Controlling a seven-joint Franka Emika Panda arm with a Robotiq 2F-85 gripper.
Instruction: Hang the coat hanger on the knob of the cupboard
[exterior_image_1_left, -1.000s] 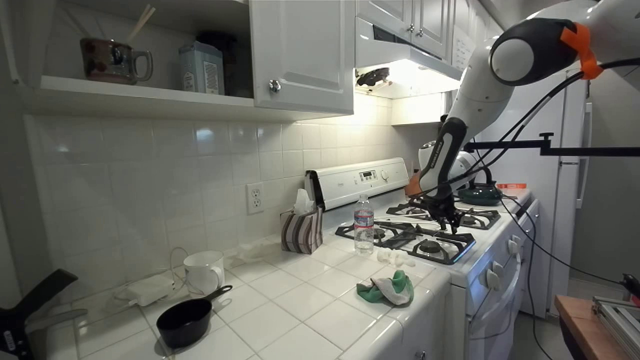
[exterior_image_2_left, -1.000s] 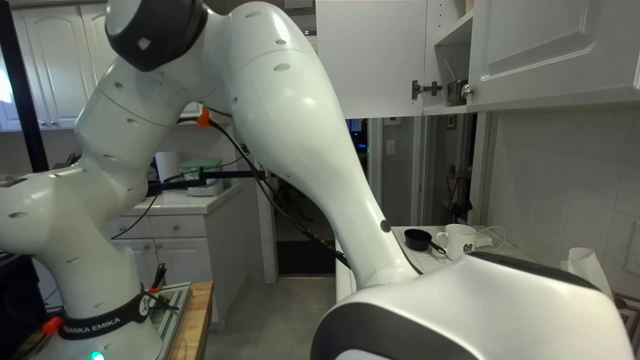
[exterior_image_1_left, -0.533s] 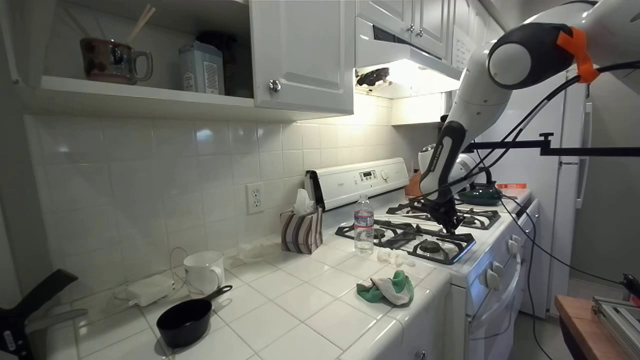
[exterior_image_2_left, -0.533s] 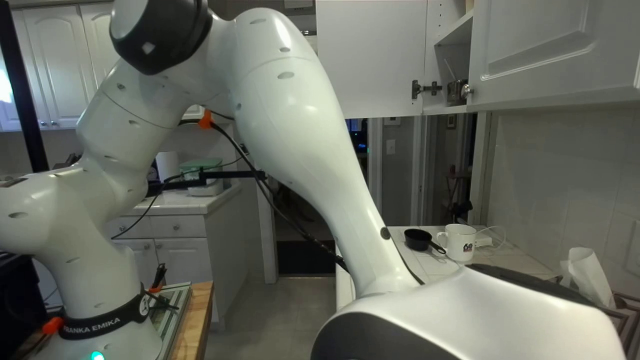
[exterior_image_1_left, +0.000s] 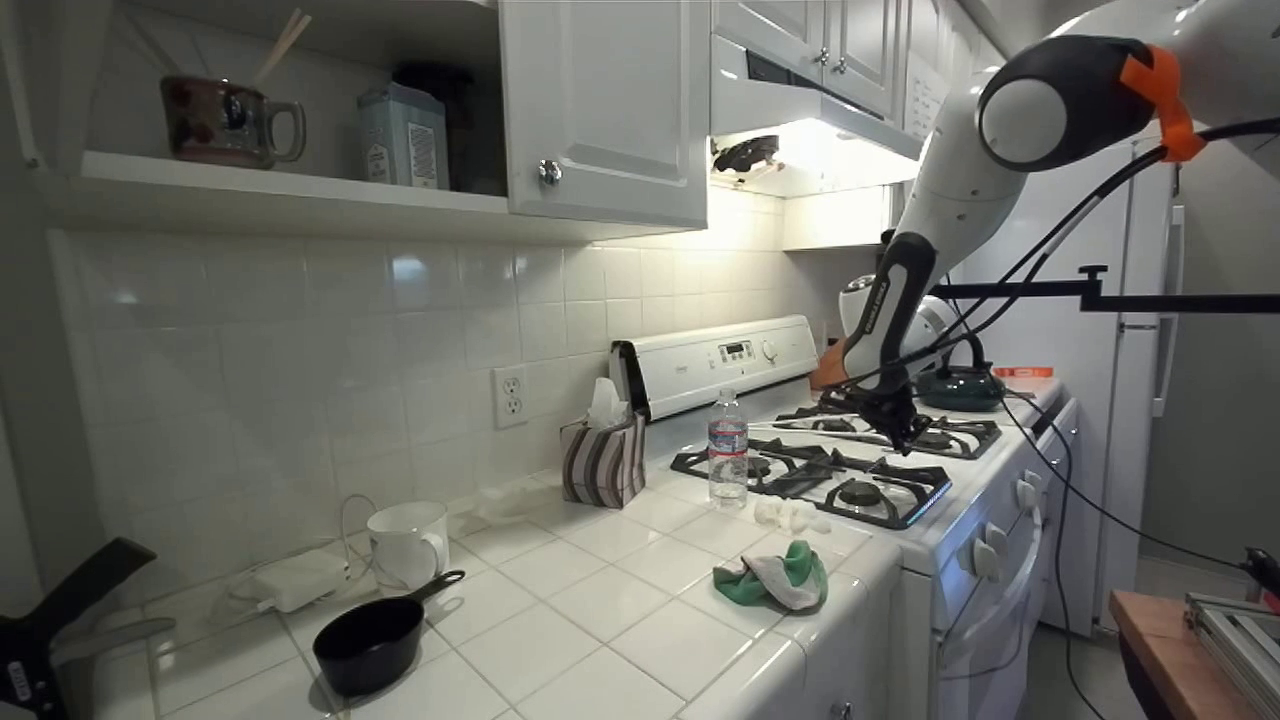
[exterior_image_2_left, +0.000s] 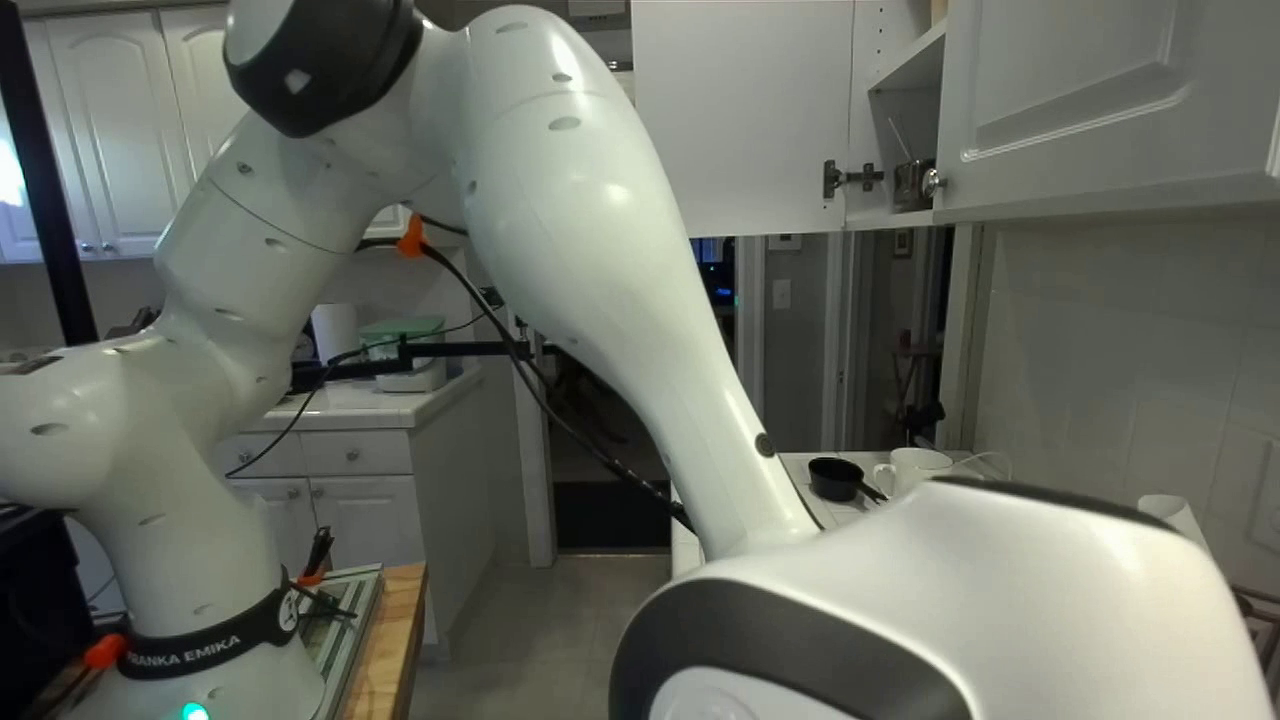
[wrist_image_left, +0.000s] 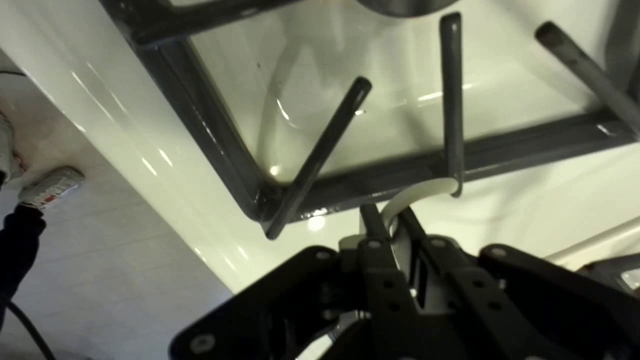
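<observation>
The white coat hanger (wrist_image_left: 425, 191) shows in the wrist view as a pale curved piece between my fingertips and beyond them. In an exterior view a thin white bar (exterior_image_1_left: 825, 434) beside the gripper looks like part of it; the rest is hidden. My gripper (wrist_image_left: 391, 215) is shut on the hanger above the stove grates, and it also shows in an exterior view (exterior_image_1_left: 906, 440). The cupboard knob (exterior_image_1_left: 549, 173) is round and shiny, low on the white cupboard door (exterior_image_1_left: 610, 100). The knob also shows in an exterior view (exterior_image_2_left: 932, 182), far from the gripper.
The stove (exterior_image_1_left: 925, 530) with black grates lies under the gripper. A water bottle (exterior_image_1_left: 728, 450), a striped tissue box (exterior_image_1_left: 604, 460) and a green-white cloth (exterior_image_1_left: 775, 580) stand or lie on the counter. A range hood (exterior_image_1_left: 815, 110) juts out above. A teapot (exterior_image_1_left: 960, 388) stands behind.
My gripper has risen a little above the grates with the hanger in it. The arm's forearm and wrist have lifted slightly.
</observation>
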